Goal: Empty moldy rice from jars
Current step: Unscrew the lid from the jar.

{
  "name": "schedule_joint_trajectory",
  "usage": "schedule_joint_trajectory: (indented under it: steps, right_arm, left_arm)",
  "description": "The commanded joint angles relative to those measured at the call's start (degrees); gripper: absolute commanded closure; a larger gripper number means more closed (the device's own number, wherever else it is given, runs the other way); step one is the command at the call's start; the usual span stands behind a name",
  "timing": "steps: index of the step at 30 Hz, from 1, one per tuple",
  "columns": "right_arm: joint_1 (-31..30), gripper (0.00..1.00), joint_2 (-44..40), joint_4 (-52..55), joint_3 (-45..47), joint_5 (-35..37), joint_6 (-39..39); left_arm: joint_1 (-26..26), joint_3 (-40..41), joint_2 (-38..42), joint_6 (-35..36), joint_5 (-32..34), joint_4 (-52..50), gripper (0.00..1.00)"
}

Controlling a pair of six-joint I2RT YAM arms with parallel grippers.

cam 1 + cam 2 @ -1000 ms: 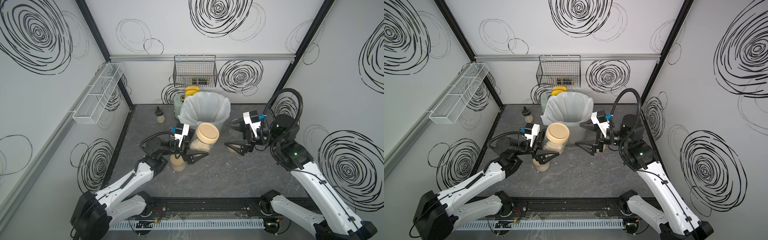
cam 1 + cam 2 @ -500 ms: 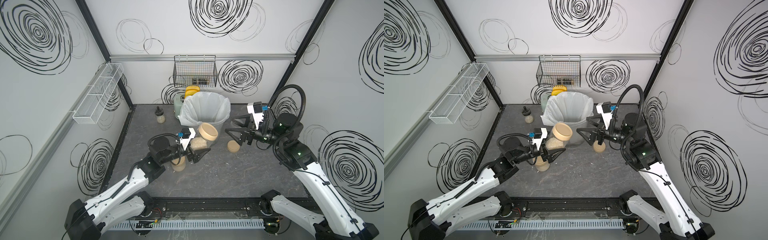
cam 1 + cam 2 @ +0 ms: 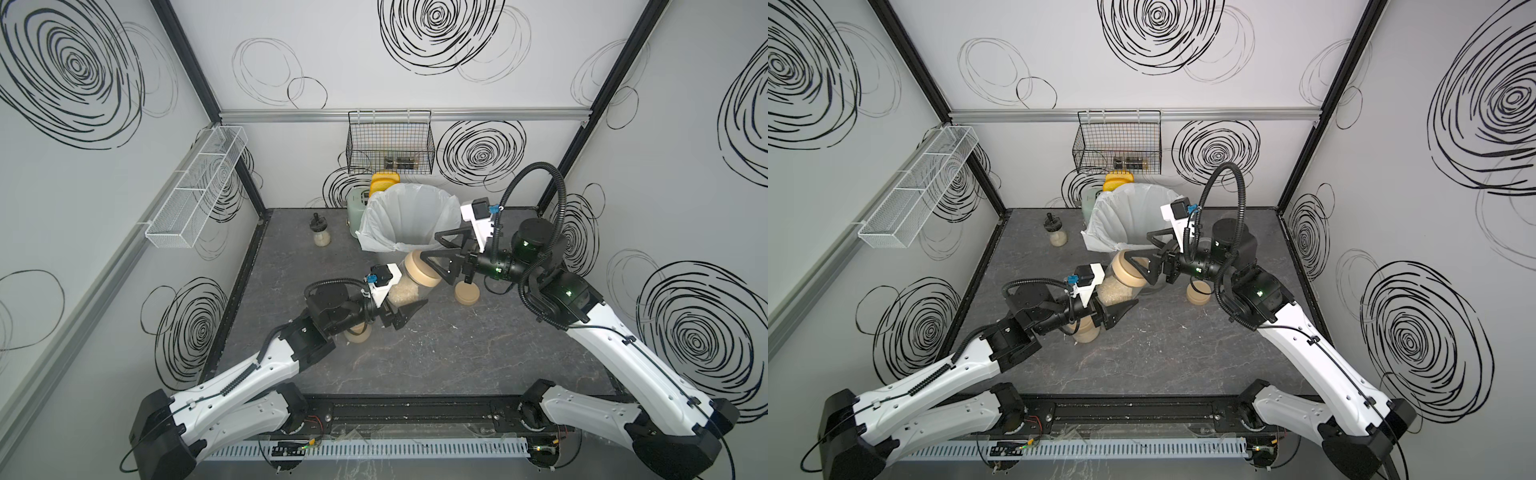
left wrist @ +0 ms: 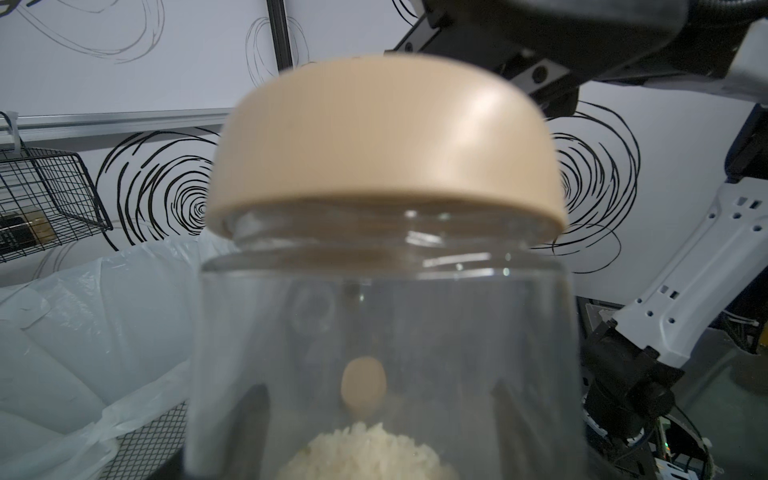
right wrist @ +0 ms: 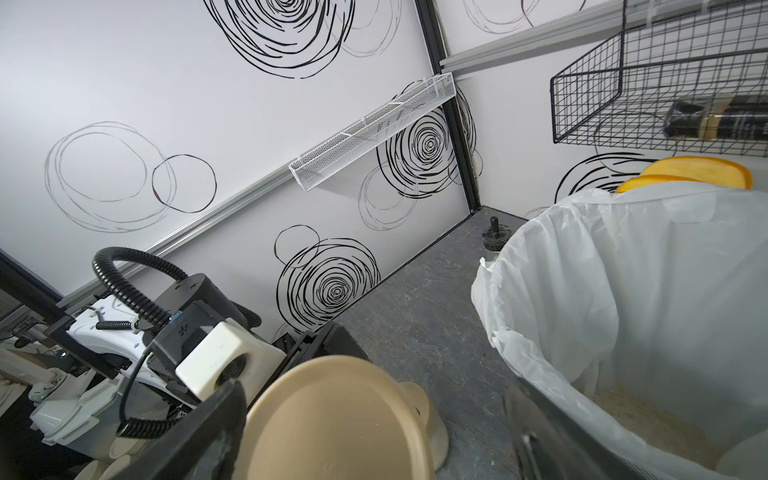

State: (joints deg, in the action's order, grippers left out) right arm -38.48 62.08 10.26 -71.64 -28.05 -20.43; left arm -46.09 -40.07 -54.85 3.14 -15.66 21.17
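Both top views: the jar is seen clamped in the left gripper, lifted off the bench and tilted, tan lid aimed toward 1 o'clock. Rice is heaped at the gripped end. It is held at 6 o'clock of the lined bin. The right gripper is spread wide, its fingers set either side of the lid; contact cannot be told.

Both top views look steeply down on the lined bin; each wrist camera, close beside it, catches its liner.
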Motion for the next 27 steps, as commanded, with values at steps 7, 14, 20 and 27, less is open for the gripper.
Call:
schedule_joint_trajectory:
  steps: [7, 14, 20, 27]
  right_arm:
    - [-2.2, 0.02, 1.0, 0.2, -2.2, 3.6, 0.0]
    - [-3.0, 0.02, 2.0, 1.0, -1.8, 2.9, 0.3]
    - [-3.8, 0.02, 2.7, 1.2, -1.8, 1.9, 0.4]
    - [-4.4, 0.02, 2.9, 1.4, -1.8, 0.8, 0.4]
  left_arm:
    - [-0.7, -2.0, 0.1, 2.0, 2.8, 10.7, 0.42]
    - [-0.7, -2.1, -0.1, 2.0, 2.9, 11.1, 0.42]
    - [-0.7, -2.1, -0.3, 2.0, 3.1, 11.2, 0.42]
    - [-0.8, -2.0, -0.4, 1.8, 3.3, 11.3, 0.42]
